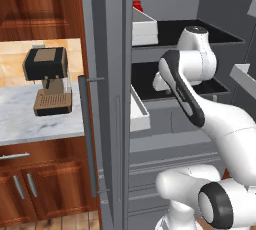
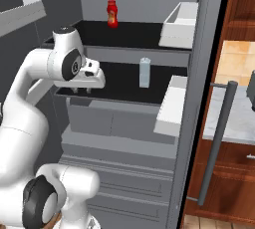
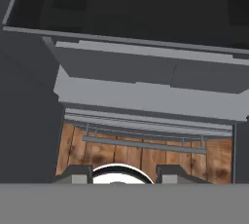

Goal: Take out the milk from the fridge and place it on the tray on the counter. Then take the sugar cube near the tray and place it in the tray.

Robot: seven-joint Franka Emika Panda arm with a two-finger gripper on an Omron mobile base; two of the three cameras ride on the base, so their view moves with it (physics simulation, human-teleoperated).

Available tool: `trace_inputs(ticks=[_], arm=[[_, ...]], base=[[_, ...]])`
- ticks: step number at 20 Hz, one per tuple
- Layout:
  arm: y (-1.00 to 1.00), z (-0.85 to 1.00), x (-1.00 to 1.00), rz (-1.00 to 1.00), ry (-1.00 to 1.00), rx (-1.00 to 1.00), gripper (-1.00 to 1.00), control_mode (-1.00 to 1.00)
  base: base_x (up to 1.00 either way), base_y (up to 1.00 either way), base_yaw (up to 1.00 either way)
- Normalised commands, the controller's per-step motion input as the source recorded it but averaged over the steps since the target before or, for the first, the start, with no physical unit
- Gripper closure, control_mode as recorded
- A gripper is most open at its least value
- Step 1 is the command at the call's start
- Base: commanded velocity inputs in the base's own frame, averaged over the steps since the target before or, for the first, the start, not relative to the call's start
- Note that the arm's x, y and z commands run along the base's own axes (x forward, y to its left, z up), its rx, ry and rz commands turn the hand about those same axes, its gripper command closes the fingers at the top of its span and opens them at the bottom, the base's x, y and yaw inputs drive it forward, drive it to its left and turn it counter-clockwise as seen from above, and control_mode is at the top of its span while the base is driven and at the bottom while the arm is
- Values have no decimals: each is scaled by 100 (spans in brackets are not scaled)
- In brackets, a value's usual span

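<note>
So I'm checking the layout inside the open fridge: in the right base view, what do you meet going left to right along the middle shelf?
Gripper → milk → white bin → bar handle.

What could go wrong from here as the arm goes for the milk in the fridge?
The tool points down at the front edge of the dark shelf, well left of the milk, so it could strike the shelf edge. The carton is tall and narrow, so a sideways nudge may tip it. The white bin beside it crowds the approach.
</note>
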Motion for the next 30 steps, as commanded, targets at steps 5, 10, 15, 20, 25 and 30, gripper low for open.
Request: trace_inputs(ticks=[5, 10, 15, 20, 25, 30], arm=[[4, 0, -45, 0, -11, -2, -100, -100], [-9, 0, -73, -4, -29, -1, -100, -100], [-23, 0, -33, -6, -28, 0, -100, -100], [-35, 6, -22, -2, -23, -1, -100, -100], [-38, 0, -2, 0, -20, 1, -100, -100], [-39, 7, 0, 0, -22, 0, -100, -100]], base=[[0, 0, 0], [0, 0, 0], [0, 0, 0], [0, 0, 0], [0, 0, 0], [0, 0, 0]])
